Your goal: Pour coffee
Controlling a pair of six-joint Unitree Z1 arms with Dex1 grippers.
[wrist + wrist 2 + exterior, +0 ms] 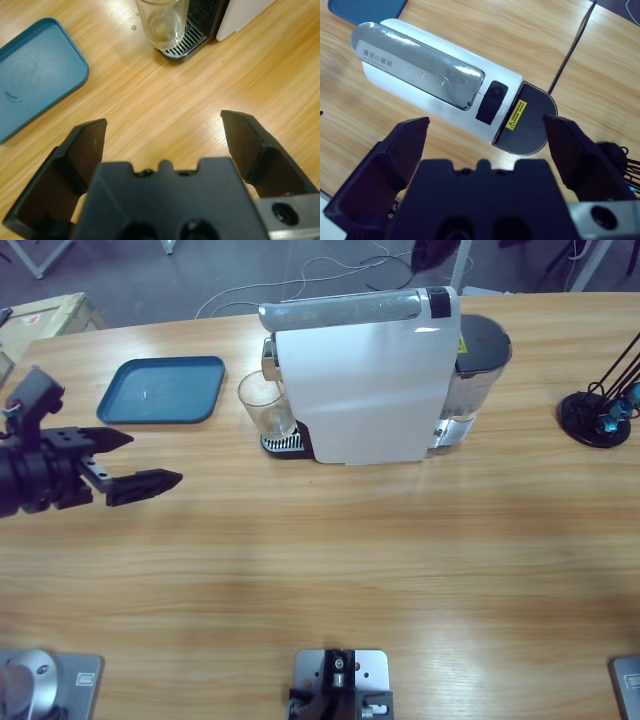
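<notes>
- The left gripper (140, 462) hovered with its jaws apart, empty, well left of the glass (264, 406).
- The glass stood on the coffee machine (365, 380) grate; any coffee in it could not be made out.
- The right gripper (485, 135), jaws apart, hung above the machine.
- A careless approach might have knocked the glass over onto the table (330, 570) or the tray (160, 390).

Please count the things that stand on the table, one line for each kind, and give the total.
Coffee machine: 1
Glass: 1
Blue tray: 1
Black lamp base: 1
Total: 4
</notes>
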